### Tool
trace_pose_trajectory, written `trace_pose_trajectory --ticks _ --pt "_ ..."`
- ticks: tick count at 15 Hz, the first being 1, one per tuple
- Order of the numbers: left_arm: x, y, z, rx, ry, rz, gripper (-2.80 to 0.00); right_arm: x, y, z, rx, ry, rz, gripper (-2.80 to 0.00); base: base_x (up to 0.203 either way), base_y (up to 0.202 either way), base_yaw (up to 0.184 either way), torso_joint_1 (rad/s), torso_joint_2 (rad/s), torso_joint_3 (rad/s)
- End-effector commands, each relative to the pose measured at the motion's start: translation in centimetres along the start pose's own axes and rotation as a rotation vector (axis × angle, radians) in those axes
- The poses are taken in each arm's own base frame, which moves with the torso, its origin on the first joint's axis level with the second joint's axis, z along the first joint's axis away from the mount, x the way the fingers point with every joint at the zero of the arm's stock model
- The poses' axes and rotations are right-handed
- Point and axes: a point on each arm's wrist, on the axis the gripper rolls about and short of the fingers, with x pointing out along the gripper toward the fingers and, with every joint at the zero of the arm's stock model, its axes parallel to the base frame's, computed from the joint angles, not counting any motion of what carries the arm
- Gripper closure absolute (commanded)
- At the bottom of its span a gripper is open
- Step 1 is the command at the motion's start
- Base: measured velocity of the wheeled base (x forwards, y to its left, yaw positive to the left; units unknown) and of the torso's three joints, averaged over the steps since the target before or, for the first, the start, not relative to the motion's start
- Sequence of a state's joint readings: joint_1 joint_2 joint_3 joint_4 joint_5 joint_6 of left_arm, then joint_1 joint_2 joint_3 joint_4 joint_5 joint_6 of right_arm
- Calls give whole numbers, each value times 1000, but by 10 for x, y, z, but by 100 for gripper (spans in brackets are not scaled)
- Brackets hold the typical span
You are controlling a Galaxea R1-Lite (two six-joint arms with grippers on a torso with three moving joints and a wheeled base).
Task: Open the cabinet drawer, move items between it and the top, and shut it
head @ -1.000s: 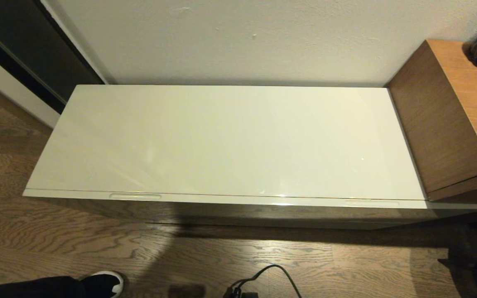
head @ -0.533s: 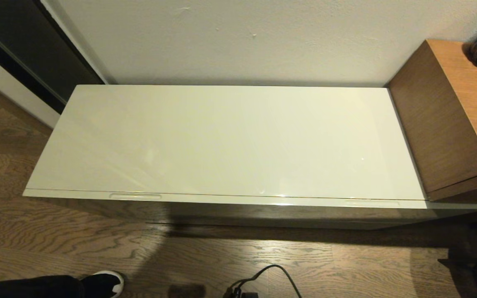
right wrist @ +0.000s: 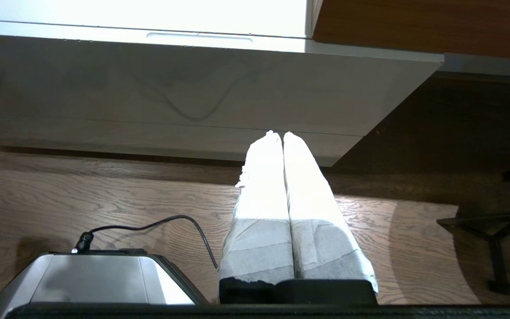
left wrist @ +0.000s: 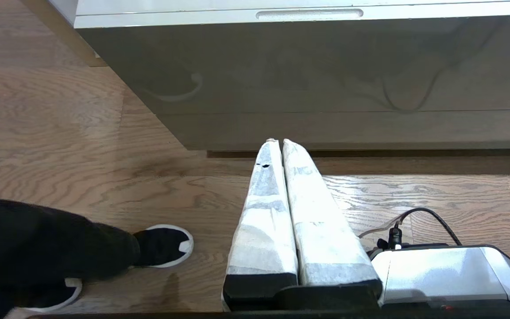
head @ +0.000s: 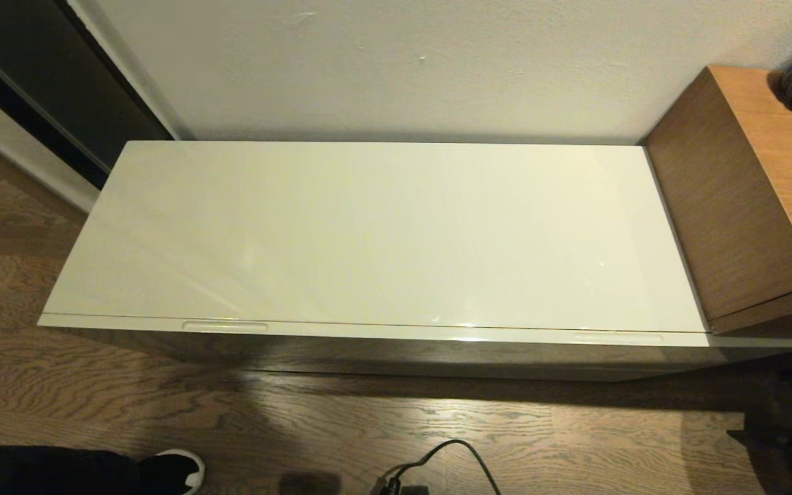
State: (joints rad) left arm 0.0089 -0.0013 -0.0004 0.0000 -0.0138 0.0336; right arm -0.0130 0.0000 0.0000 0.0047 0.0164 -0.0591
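The long rectangular glossy cream-white cabinet top (head: 382,234) fills most of my head view, standing against the wall and touching the taller brown wooden unit (head: 746,199) on my right. I see nothing lying on it. Beneath its front edge runs the wide, shallow glossy cream cabinet drawer (head: 396,331), fully pushed in, so whatever it holds is hidden from me; I cannot tell if the items are inside. Its 2 oblong recessed handle slots sit near each end: the left handle slot (left wrist: 309,14) and the right handle slot (right wrist: 199,37).

Both my arms hang low in front of the cabinet, over the wooden floor (head: 93,412), well short of the drawer. My left gripper (left wrist: 279,142) has its 2 white-wrapped fingers pressed together on nothing, and my right gripper (right wrist: 278,134) is likewise pressed together and empty.

As I judge it, the task has not begun; opening the drawer comes first. The slots are thin and shallow, so a fingertip hooked too lightly could slip off the glossy front. Pulling from 1 end only might skew such a long drawer and jam it. A dark shoe (head: 179,467) stands close on my left, and a black cable (head: 437,460) trails across the floor before me; either could be struck as my arms swing up.
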Motion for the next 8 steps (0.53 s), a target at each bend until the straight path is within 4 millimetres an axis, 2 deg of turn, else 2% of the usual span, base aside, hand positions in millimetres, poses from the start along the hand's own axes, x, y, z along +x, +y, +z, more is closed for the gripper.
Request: trace_pose_trajectory --ticks 1,8 --pt "0 0 0 0 1 0 0 0 0 0 -1 3 1 0 0 0 0 0 0 0" --pt "0 0 0 0 0 0 0 0 0 0 -1 3 1 0 0 0 0 0 0 0"
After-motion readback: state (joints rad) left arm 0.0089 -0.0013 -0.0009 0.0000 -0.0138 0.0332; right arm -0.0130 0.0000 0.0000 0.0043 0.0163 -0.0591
